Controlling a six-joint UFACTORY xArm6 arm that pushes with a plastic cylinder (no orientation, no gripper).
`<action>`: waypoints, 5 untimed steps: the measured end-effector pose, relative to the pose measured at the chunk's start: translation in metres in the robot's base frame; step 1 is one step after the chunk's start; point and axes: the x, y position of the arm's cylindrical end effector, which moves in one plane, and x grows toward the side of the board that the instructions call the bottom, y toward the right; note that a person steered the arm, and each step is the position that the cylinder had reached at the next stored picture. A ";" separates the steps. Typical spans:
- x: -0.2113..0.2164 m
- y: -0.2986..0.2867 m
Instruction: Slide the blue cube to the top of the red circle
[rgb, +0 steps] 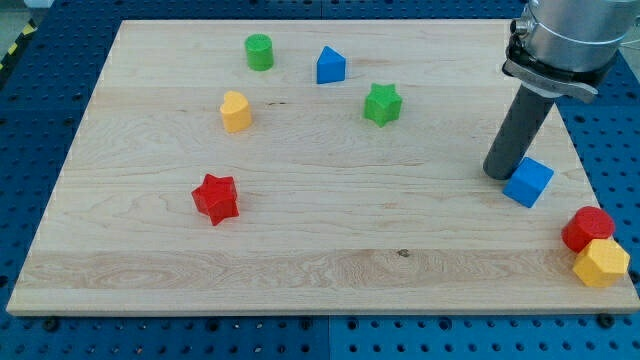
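Note:
The blue cube (528, 182) lies on the wooden board near the view's right edge. The red circle (587, 229), a short red cylinder, sits below and to the right of it at the board's lower right corner, a small gap apart. My tip (499, 174) rests on the board right beside the blue cube's left side, touching or nearly touching it. The dark rod rises from there toward the view's top right.
A yellow block (601, 263) touches the red circle from below, overhanging the board's edge. A red star (215, 198), a yellow block (235, 111), a green cylinder (259, 51), a blue house-shaped block (330, 65) and a green star (381, 103) lie further left.

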 end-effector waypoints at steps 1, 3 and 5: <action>0.004 0.000; 0.015 0.008; 0.018 0.027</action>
